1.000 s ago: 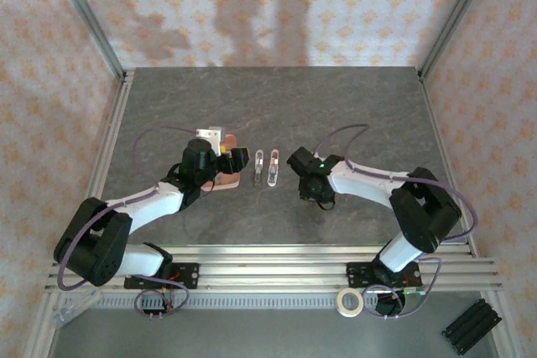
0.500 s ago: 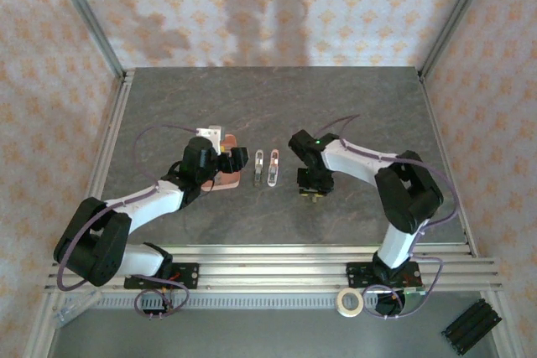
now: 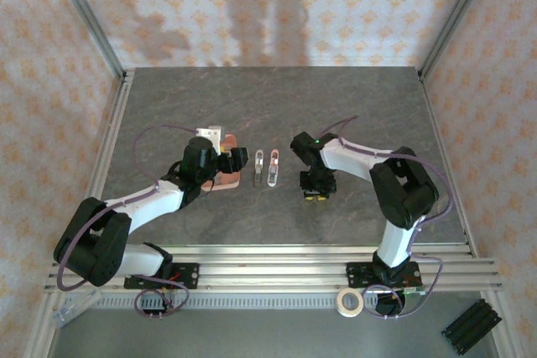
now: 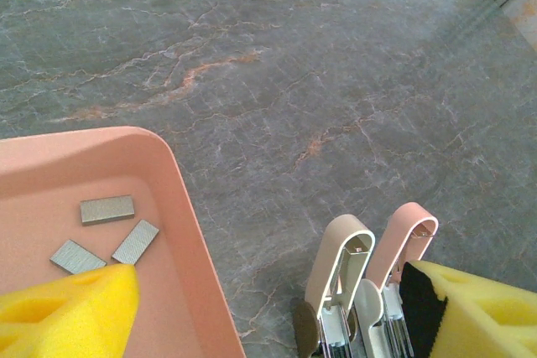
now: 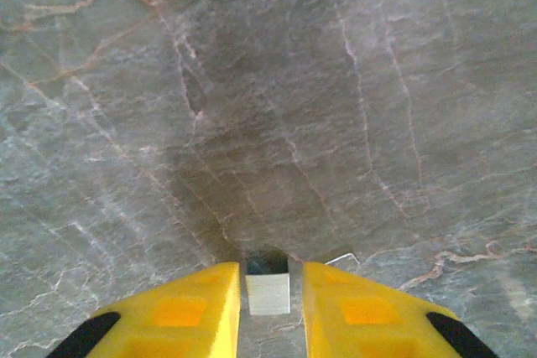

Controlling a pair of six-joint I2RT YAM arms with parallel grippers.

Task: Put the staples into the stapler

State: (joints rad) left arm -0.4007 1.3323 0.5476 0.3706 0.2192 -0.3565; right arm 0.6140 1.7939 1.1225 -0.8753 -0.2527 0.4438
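Observation:
Two slim staplers lie open side by side, one beige and one pale pink, silvery channels up. The salmon-pink tray to their left holds three grey staples strips. My left gripper hovers open, one yellow finger over the tray, the other over the pink stapler. My right gripper points down at the table right of the staplers. Its yellow fingers closely flank a small pale strip of staples, thin gaps on both sides.
A loose bent wire lies on the marble by the right fingers. A tape roll and a black block sit below the front rail. Aluminium posts and patterned walls bound the table.
The right gripper turned low at the table right of the staplers and its jaws narrowed around the staple strip. The left arm stayed still.

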